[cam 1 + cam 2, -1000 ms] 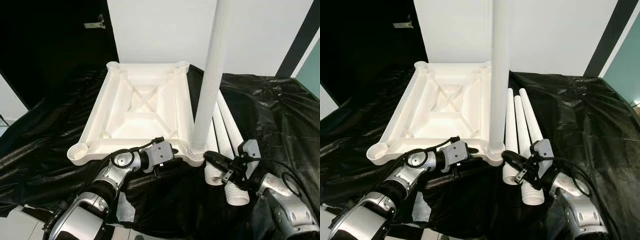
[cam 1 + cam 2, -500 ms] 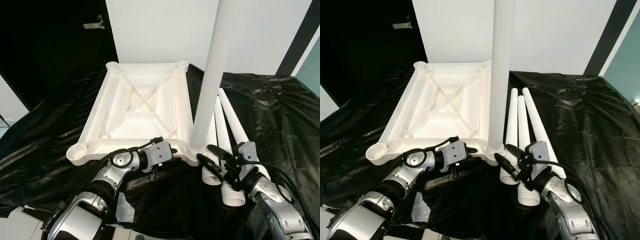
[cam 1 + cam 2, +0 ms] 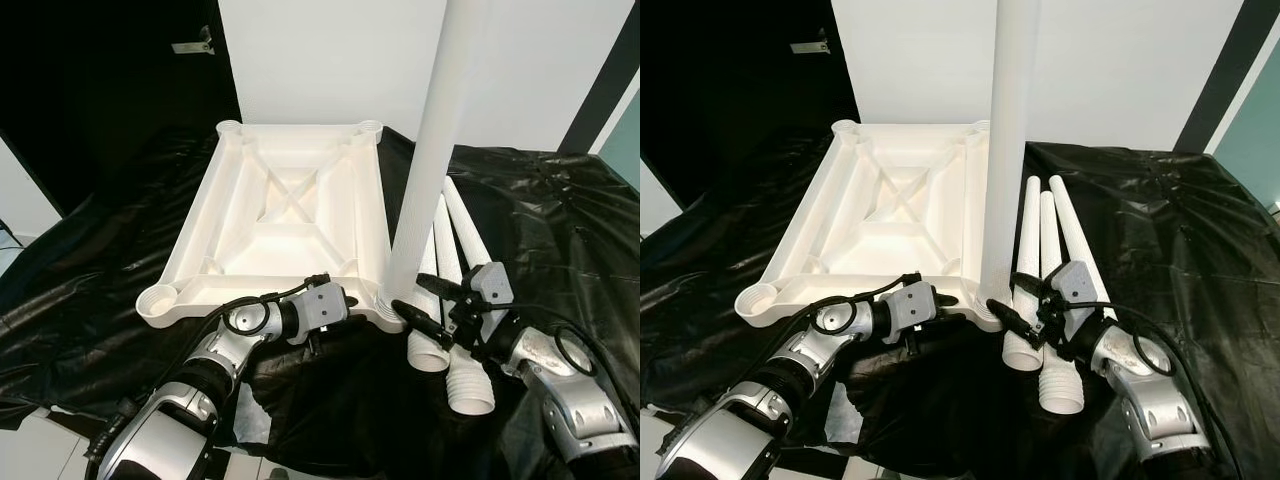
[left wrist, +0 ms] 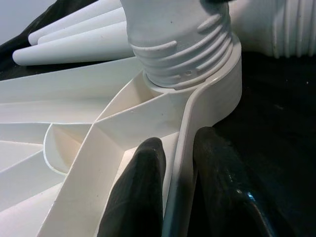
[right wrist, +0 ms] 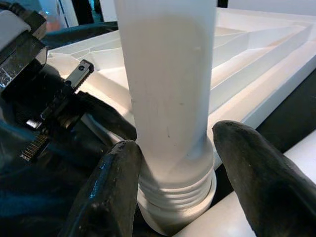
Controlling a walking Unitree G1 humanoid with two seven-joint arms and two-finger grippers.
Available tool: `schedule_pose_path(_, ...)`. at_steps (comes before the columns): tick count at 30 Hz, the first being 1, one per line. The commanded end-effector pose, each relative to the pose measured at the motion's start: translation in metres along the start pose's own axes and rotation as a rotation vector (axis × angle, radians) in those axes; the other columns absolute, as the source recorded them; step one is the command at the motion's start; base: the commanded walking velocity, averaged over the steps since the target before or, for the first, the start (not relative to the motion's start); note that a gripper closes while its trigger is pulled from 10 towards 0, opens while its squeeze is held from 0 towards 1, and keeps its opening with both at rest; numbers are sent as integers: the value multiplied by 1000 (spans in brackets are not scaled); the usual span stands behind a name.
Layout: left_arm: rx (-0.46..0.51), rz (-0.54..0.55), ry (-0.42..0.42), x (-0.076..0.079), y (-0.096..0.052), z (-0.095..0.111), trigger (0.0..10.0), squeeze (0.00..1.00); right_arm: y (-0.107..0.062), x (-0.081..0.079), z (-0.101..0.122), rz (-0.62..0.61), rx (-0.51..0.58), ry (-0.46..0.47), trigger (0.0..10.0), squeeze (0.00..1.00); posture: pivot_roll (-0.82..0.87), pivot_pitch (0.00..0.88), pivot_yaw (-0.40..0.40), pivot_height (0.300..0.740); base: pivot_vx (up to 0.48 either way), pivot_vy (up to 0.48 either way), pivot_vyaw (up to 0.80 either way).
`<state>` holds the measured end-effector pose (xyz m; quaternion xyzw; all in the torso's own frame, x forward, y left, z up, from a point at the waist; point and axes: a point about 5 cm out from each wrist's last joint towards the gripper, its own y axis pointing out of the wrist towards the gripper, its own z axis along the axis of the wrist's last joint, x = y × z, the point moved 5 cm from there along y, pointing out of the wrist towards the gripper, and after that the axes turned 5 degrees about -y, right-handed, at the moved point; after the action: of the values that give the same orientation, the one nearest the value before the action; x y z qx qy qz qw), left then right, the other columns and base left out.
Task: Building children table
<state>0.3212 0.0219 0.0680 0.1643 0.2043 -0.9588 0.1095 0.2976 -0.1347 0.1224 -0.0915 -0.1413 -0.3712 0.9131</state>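
Your left gripper pinches rim of upturned tabletop. Your right gripper spread around upright leg base, seated in near corner socket. Spare legs beside.

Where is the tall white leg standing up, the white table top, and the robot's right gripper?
standing leg (image 3: pixel 1005 150): right eye view, middle of its shaft.
table top (image 3: pixel 225 215): left eye view, left side rib of its underside.
right gripper (image 5: pixel 173 182): right wrist view, between its two fingertips, at the leg's threaded base.
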Motion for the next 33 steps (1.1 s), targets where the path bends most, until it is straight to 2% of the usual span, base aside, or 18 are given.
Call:
schedule_pose_path(1, -103, -110, -20, 26, 3, -24, 10000, 0, 1, 3, -2, 13, -21, -29, 10000, 0, 193, 0, -43, 740, 0, 0, 0)
schedule_pose_path(4, -99, -99, -22, 26, 4, -23, 10000, 0, 13, 13, 1, 35, -23, -74, 10000, 0, 202, 0, -52, 740, 0, 0, 0)
schedule_pose_path(7, -97, -97, -23, 26, 5, -23, 10000, 0, 17, 13, -1, 51, -29, -78, 10000, 0, 208, 0, -56, 740, 0, 0, 0)
schedule_pose_path(9, -95, -92, -24, 26, 4, -23, 10000, 0, 27, 11, -5, 95, -41, -80, 10000, 0, 221, 0, -63, 740, 0, 0, 0)
schedule_pose_path(12, -95, -85, -25, 26, 3, -23, 10000, 0, 34, 9, -6, 123, -40, -67, 10000, 0, 228, 0, -66, 740, 0, 0, 0)
schedule_pose_path(13, -95, -83, -25, 25, 3, -23, 10000, 0, 36, 8, -6, 130, -35, -52, 3882, 0, 229, 0, -66, 740, 0, 0, 0)
schedule_pose_path(14, -95, -83, -25, 25, 3, -23, 10000, 0, 36, 8, -6, 130, -35, -52, 3882, 0, 229, 0, -66, 740, 0, 0, 0)
schedule_pose_path(15, -96, -80, -25, 25, 3, -23, 10000, 0, 37, 8, -6, 133, -29, -29, 0, 0, 233, 0, -68, 740, 0, 0, 0)
schedule_pose_path(20, -96, -76, -25, 24, 2, -23, 10000, 0, 35, 10, -13, 100, -36, 66, 0, 0, 235, 0, -68, 740, 0, 0, 0)
schedule_pose_path(22, -95, -74, -25, 24, 2, -23, 10000, 0, 33, 3, -20, 65, -41, 134, 0, 0, 235, 0, -71, 740, 0, 0, 0)
schedule_pose_path(23, -95, -74, -25, 24, 2, -23, 10000, 0, 33, 3, -20, 65, -41, 134, 0, 0, 235, 0, -71, 740, 0, 0, 0)
schedule_pose_path(25, -98, -71, -26, 24, 1, -24, 10000, 0, 32, -7, -26, -53, -34, 172, 0, 0, 232, 0, -70, 740, 0, 0, 0)
schedule_pose_path(26, -98, -71, -26, 24, 1, -24, 10000, 0, 32, -7, -26, -53, -34, 172, 0, 0, 232, 0, -70, 740, 0, 0, 0)
schedule_pose_path(28, -98, -70, -27, 24, 1, -24, 10000, 0, 28, -4, -19, -282, 45, 136, 0, 0, 230, 0, -67, 740, 0, 0, 0)
schedule_pose_path(30, -98, -70, -27, 24, 1, -24, 10000, 0, 28, -4, -19, -282, 45, 136, 0, 0, 230, 0, -67, 740, 0, 0, 0)
schedule_pose_path(31, -98, -71, -27, 25, 1, -24, 10000, 0, 24, -8, -13, -344, 91, 105, 0, 0, 230, 0, -64, 740, 0, 0, 0)
schedule_pose_path(32, -97, -73, -27, 25, 1, -24, 10000, 0, 21, -7, -15, -403, 92, 114, 0, 0, 230, 0, -61, 740, 0, 0, 0)
schedule_pose_path(33, -97, -73, -27, 25, 1, -24, 10000, 0, 21, -7, -15, -403, 92, 114, 0, 0, 230, 0, -61, 740, 0, 0, 0)
